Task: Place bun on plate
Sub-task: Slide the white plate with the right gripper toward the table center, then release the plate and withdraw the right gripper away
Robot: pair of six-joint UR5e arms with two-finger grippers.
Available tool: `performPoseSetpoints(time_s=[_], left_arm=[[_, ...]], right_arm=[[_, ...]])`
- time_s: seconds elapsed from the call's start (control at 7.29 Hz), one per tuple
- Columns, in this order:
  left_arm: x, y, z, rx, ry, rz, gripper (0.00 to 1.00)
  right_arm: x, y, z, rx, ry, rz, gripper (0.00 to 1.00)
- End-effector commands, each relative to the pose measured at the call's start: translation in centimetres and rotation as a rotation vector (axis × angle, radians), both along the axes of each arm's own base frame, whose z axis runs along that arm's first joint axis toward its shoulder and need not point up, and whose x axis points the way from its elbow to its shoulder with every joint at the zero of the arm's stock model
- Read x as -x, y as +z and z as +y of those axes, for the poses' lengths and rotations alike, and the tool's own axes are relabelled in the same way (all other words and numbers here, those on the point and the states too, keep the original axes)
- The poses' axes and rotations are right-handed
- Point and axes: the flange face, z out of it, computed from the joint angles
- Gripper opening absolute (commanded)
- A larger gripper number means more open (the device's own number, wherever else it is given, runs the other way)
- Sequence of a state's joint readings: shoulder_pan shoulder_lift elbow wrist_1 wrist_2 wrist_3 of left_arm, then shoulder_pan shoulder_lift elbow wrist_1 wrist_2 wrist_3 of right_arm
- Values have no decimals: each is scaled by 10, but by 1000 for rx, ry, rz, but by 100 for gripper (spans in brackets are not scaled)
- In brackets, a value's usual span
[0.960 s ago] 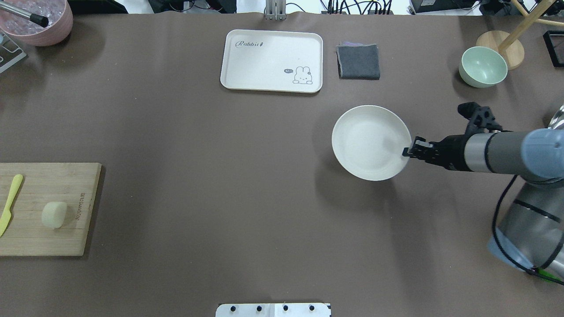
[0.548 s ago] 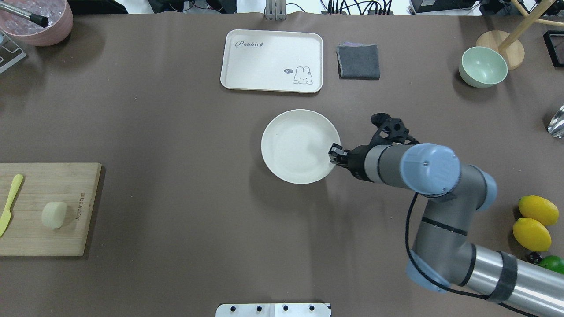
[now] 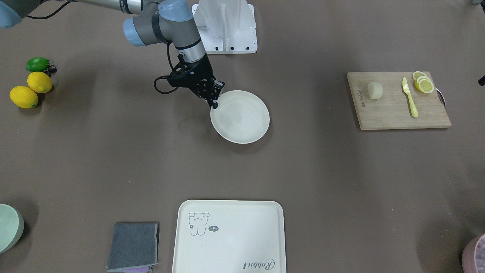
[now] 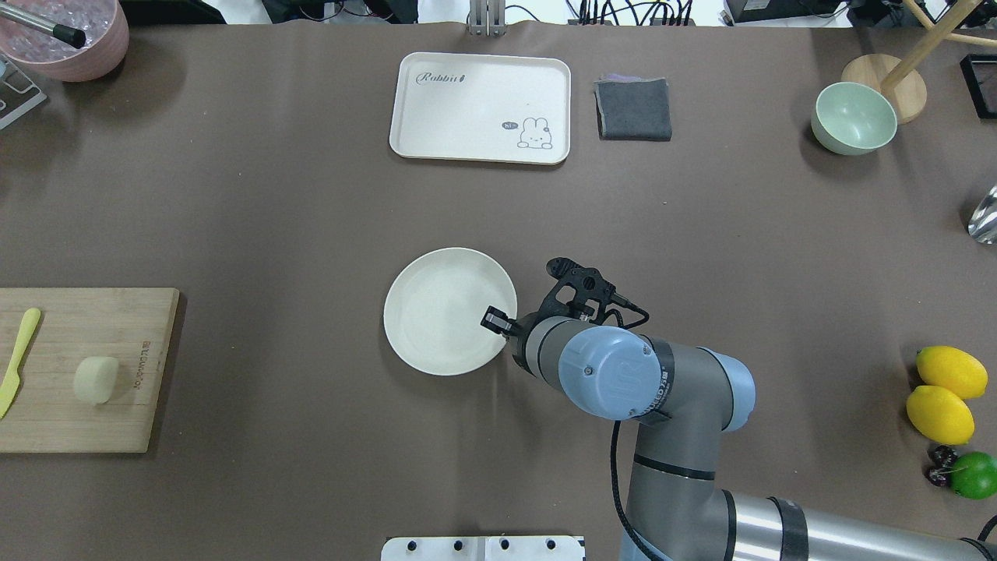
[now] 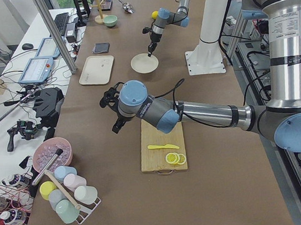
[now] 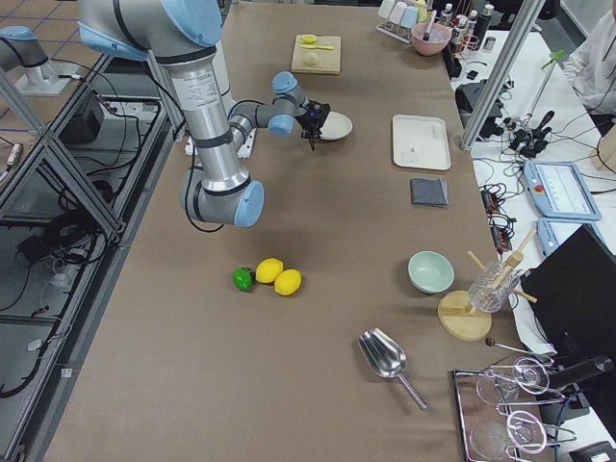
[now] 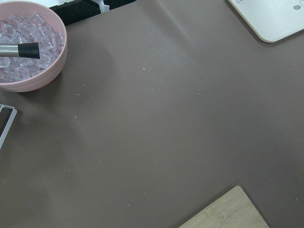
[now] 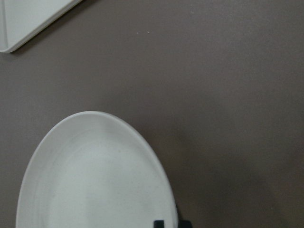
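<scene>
The pale bun (image 4: 96, 379) lies on a wooden cutting board (image 4: 117, 421) at the table's left edge and also shows across the table (image 3: 375, 90). The round cream plate (image 4: 436, 312) sits near the table's middle (image 3: 242, 117). My right gripper (image 4: 493, 319) is shut on the plate's right rim, and two fingertips show at the rim in the right wrist view. My left gripper (image 5: 116, 127) shows only in the exterior left view, hovering beside the board, and it is open.
A cream tray (image 4: 480, 107) and a grey cloth (image 4: 633, 109) lie at the far side. A green bowl (image 4: 854, 118) stands far right. Lemons (image 4: 942, 393) and a lime (image 4: 974, 474) sit at the right edge. A yellow knife (image 4: 17, 360) rests on the board. A pink bowl of ice (image 4: 66, 35) stands far left.
My right arm has swept left and toward the robot, bringing the plate from the table's right half to its middle. The bun has not moved.
</scene>
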State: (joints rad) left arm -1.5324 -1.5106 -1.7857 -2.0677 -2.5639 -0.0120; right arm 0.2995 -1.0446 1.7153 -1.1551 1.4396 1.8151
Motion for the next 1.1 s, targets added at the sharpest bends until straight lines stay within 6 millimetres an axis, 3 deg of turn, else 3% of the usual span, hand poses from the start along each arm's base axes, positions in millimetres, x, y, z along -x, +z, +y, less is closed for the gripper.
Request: performPoseSetpoints(time_s=[0.0, 0.27, 0.41, 0.55, 0.82, 0.96], left_arm=[[0, 2, 1, 7, -1, 0, 98], [-11, -1, 9, 120, -49, 49, 98], [-41, 4, 28, 195, -44, 82, 98], [-83, -4, 45, 295, -49, 108, 98], [-147, 12, 84, 351, -106, 15, 98], [-162, 21, 94, 377, -86, -6, 98]], right_arm=[[-11, -2, -17, -21, 48, 47, 100], [-81, -22, -55, -7, -23, 106, 100], [-127, -22, -82, 13, -59, 120, 100], [-180, -15, -107, 0, -102, 143, 100], [-283, 25, -144, -45, -191, 186, 100], [-338, 54, -156, -76, -243, 207, 100]])
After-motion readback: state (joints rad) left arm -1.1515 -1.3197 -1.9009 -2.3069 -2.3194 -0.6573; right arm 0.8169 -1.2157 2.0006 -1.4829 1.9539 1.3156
